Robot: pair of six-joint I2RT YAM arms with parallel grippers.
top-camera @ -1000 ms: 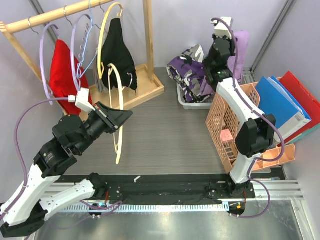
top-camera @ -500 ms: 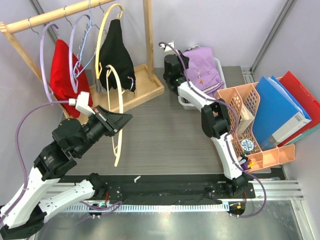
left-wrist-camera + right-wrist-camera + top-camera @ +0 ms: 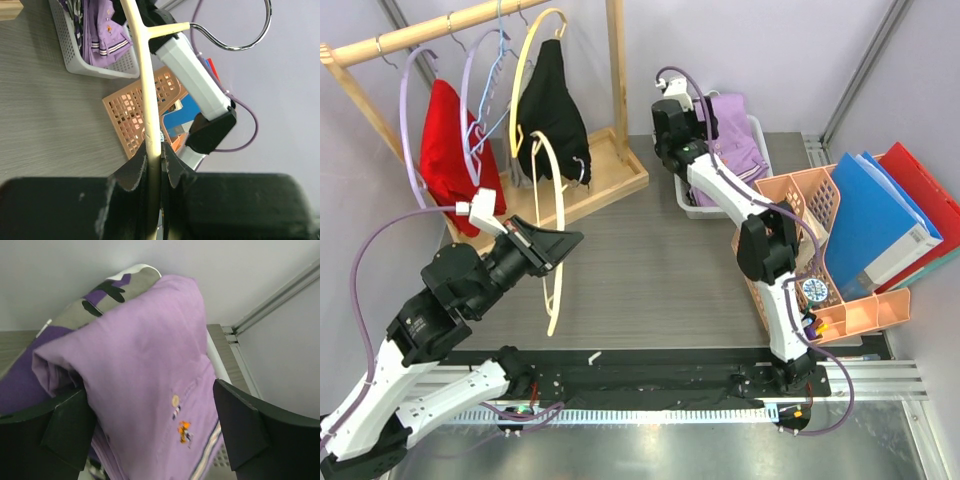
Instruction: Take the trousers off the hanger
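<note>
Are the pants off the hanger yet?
Looks nearly done. The yellow hanger in the left gripper is bare. The lilac trousers lie on the camouflage trousers in the white basket, the right gripper open over them. Probably only setting the hanger down remains.

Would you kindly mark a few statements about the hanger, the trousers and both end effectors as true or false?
1. The left end effector is shut on the yellow hanger. True.
2. The lilac trousers hang on that hanger. False: it is bare; they lie in the white basket.
3. The right end effector is open. True.
4. The camouflage trousers lie on top of the lilac pair. False: the lilac pair is on top.
</note>
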